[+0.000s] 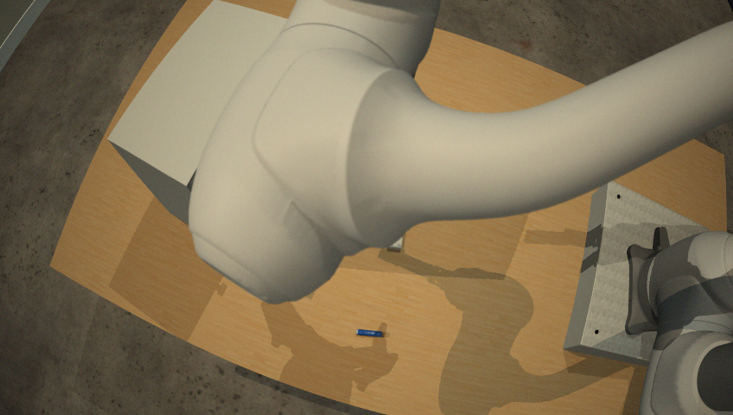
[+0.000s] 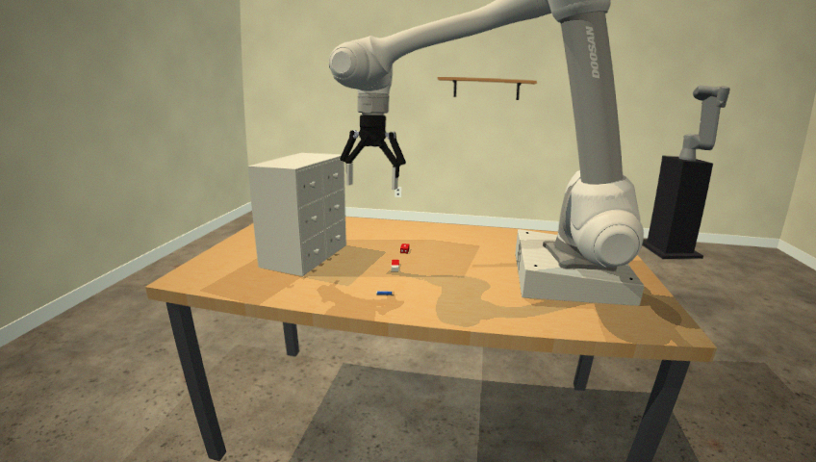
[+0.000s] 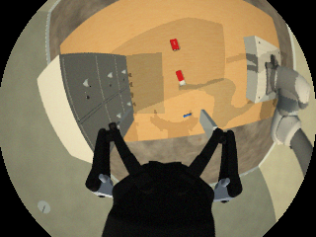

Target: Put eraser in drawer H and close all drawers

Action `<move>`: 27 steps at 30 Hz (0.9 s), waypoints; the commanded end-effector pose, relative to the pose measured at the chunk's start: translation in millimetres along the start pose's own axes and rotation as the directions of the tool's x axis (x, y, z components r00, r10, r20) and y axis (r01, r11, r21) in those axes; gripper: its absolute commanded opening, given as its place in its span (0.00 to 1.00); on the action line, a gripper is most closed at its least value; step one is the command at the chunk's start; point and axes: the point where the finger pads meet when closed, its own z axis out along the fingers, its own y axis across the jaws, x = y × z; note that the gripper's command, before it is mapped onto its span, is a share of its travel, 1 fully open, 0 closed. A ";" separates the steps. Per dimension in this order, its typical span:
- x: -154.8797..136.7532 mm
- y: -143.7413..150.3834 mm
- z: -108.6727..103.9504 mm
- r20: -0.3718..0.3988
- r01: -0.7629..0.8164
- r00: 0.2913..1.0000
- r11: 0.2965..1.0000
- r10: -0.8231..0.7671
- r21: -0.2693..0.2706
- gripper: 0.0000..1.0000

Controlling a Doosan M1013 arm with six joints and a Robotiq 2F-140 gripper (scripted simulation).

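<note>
The eraser, a small red and white block (image 1: 395, 243) (image 2: 395, 266) (image 3: 180, 77), lies on the table (image 1: 309, 328) (image 2: 229, 309) (image 3: 148, 128) in front of the chest; the arm hides most of it in the top view. The small chest (image 1: 169, 82) (image 2: 277, 218) (image 3: 79, 74) stands upright with several drawers in two columns and three rows. All drawers look pushed in; their letters cannot be read. My gripper (image 2: 371, 185) (image 3: 166, 115) is open and empty, pointing down, high above the table beside the chest's front. In the top view the arm hides it.
A red block (image 2: 404, 248) (image 3: 175, 44) lies behind the eraser in the exterior view. A small blue bar (image 1: 369, 333) (image 2: 384, 293) (image 3: 187, 115) lies nearer the table's front edge. The robot's base block (image 1: 607, 288) (image 2: 578, 286) (image 3: 254, 81) stands across the table from the chest.
</note>
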 end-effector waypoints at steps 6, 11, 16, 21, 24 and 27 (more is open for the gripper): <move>19.4 -2.4 -4.9 -0.002 -0.539 0.842 0.842 0.540 0.010 1.00; 23.7 -2.8 -5.9 0.004 -0.718 0.696 0.696 0.718 0.010 1.00; 25.6 -3.0 -6.4 0.006 -0.895 0.446 0.446 0.895 0.013 1.00; 25.9 -3.1 -6.3 0.002 -0.983 0.180 0.180 0.984 0.025 1.00; 21.1 -8.5 1.6 0.023 -0.999 0.032 0.031 0.999 0.032 1.00; 6.3 -26.3 25.9 0.114 -0.998 0.056 0.058 0.992 -0.011 1.00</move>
